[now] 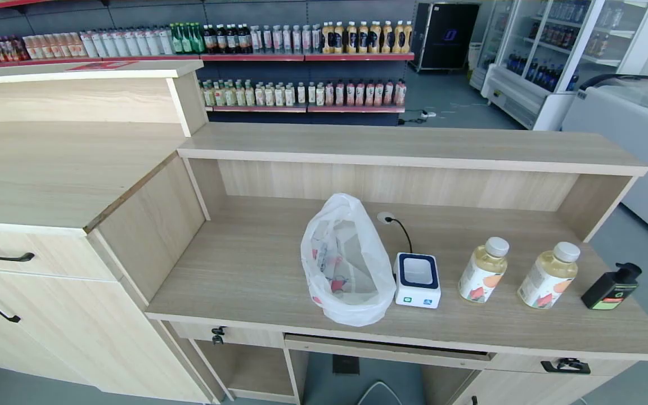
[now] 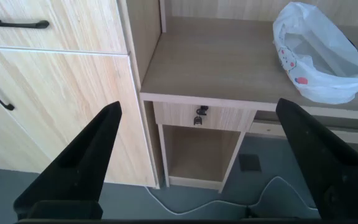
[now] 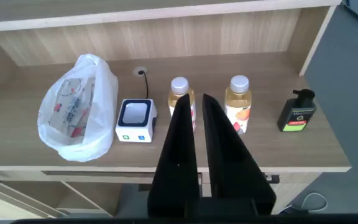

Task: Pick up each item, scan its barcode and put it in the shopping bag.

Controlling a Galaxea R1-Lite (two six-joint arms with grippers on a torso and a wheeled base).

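Centrally, shopping bag [image 1: 346, 264] beside scanner [image 1: 417, 279], two bottles [image 1: 482, 271] upright.

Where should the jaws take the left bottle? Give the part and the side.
Probably grip the left bottle across its straight labelled body, below the white cap. It stands upright, so come level from the counter's open front: the scanner and right bottle flank it.
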